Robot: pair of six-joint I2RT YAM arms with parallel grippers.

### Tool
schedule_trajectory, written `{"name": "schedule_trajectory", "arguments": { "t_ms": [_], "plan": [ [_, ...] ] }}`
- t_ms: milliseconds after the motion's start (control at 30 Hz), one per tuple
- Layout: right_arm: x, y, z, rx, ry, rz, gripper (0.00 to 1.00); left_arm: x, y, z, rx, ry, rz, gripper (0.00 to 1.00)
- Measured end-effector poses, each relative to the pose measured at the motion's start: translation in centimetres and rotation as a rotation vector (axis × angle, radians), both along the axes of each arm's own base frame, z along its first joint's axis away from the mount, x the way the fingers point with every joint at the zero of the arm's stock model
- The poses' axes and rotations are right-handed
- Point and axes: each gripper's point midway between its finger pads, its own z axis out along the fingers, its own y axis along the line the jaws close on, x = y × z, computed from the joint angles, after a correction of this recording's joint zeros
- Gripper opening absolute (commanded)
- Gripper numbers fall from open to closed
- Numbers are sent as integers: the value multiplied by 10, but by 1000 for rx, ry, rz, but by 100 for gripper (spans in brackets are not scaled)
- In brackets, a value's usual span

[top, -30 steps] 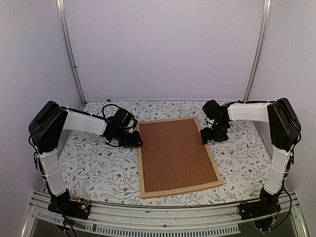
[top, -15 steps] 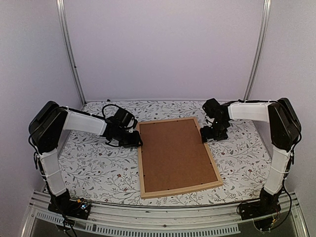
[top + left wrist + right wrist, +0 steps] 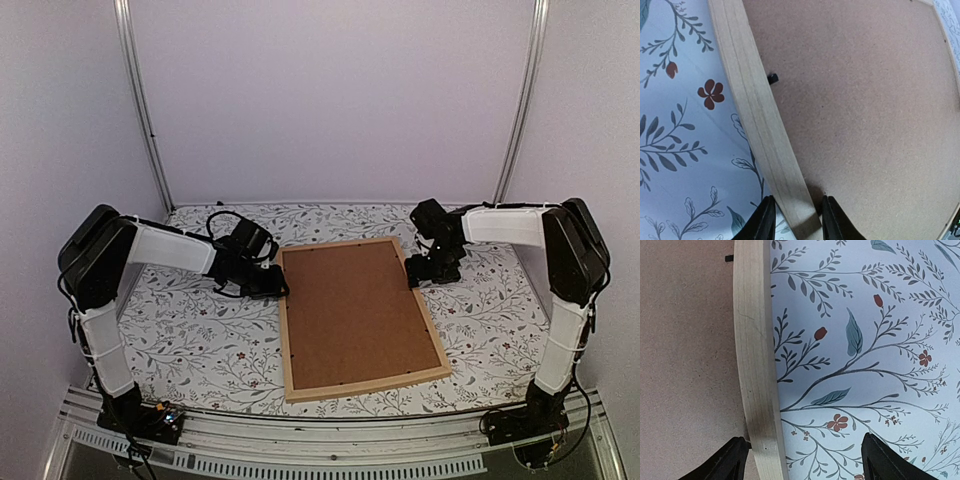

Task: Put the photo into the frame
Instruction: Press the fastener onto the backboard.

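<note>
Plain pale walls (image 3: 330, 100) close in the workspace on three sides, with a metal post (image 3: 141, 110) in each back corner. The surface (image 3: 190, 330) is covered with a white cloth printed with grey-green leafy branches and small red flowers.

The frame (image 3: 366, 384) lies flat in the middle of the surface with its back up. It is a thin rectangle of light wood, its long sides running away from the arms and turned slightly from square. A brown backing board (image 3: 355, 310) fills its whole opening. A small black tab (image 3: 772, 78) sticks out from the inner edge of the left rail onto the board, and another (image 3: 729, 258) shows on the right rail.

The left arm reaches in from the left, and the left gripper (image 3: 272, 285) is down at the far part of the frame's left rail. In the left wrist view its two dark fingers (image 3: 765, 222) sit narrowly set, one on the cloth side and one on the board side, part open, with the wooden rail between them.

The right arm reaches in from the right, and the right gripper (image 3: 418, 272) is at the far part of the right rail. Its jaws stand wide. In the right wrist view one finger (image 3: 732, 460) is over the backing board just inside the rail, and the other (image 3: 885, 460) is well out over the patterned cloth. The rail passes between them next to the inner finger, and the gripper holds nothing.
</note>
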Motion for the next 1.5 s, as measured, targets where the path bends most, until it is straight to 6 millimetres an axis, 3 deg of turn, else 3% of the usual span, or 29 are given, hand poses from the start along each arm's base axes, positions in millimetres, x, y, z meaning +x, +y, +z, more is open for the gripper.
{"name": "schedule_trajectory", "arguments": {
  "t_ms": [300, 800, 933, 1033, 1200, 1500],
  "plan": [
    [-2, 1, -10, 9, 7, 3, 82, 0, 0, 0, 0, -1, -1, 34],
    [-4, 5, -9, 53, -2, 1, 82, 0, 0, -1, -1, -4, -2, 34],
    [-5, 14, 4, 144, -1, 13, 82, 0, 0, 0, -2, -5, -2, 34],
    [-1, 19, 26, 208, -40, 21, 82, 0, 0, 0, -2, -5, -2, 34],
    [4, 16, 50, 248, -96, 16, 82, 0, 0, 0, -2, -5, -2, 34],
    [-33, 0, 8, 221, 19, 13, 75, -1, 0, 0, -1, -3, -4, 39]
  ]
}}
